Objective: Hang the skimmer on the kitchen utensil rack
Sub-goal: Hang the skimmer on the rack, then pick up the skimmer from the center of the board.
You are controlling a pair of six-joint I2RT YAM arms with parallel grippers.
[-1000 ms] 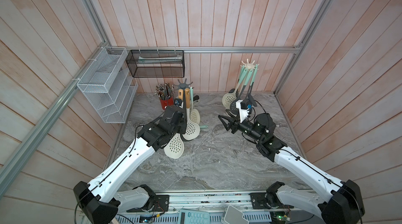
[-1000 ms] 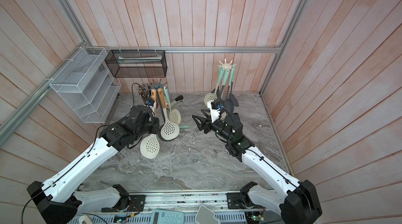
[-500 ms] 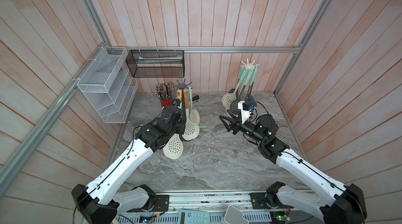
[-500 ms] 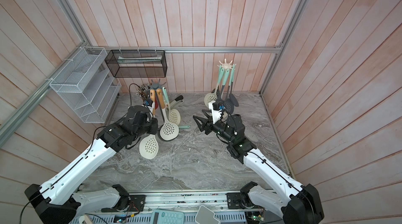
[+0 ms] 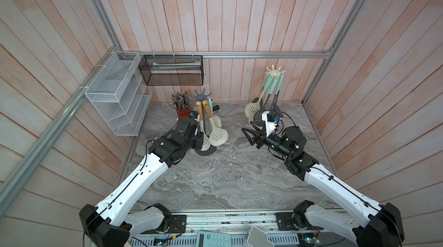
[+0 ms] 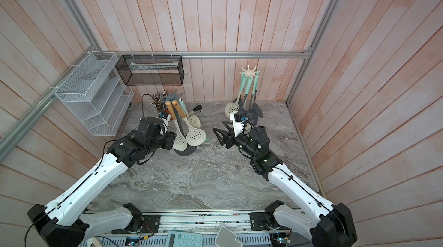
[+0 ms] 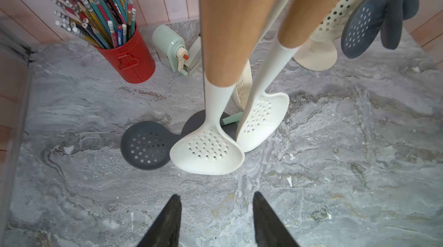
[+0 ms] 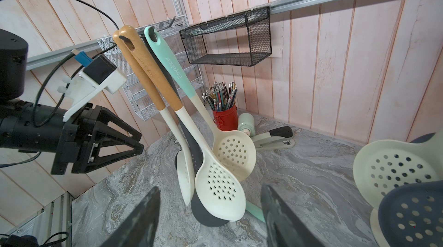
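The grey utensil rack stands at the back left of the marble table. A cream skimmer with a wooden handle hangs from it by its handle hole, beside two more cream skimmers. My left gripper is open and empty, just off the hanging skimmer's handle and apart from it. My right gripper hovers open and empty to the right of the rack, facing it.
A grey skimmer lies flat on the table by the rack's base. A red pencil cup, a sharpener and a stapler stand behind. A cream rack with utensils is at the back right. Wire shelves and a black basket hang on the walls.
My left gripper opened and let go of the wooden-handled skimmer. Its head swung in toward the rack's post and it now hangs free. The right arm barely moved.
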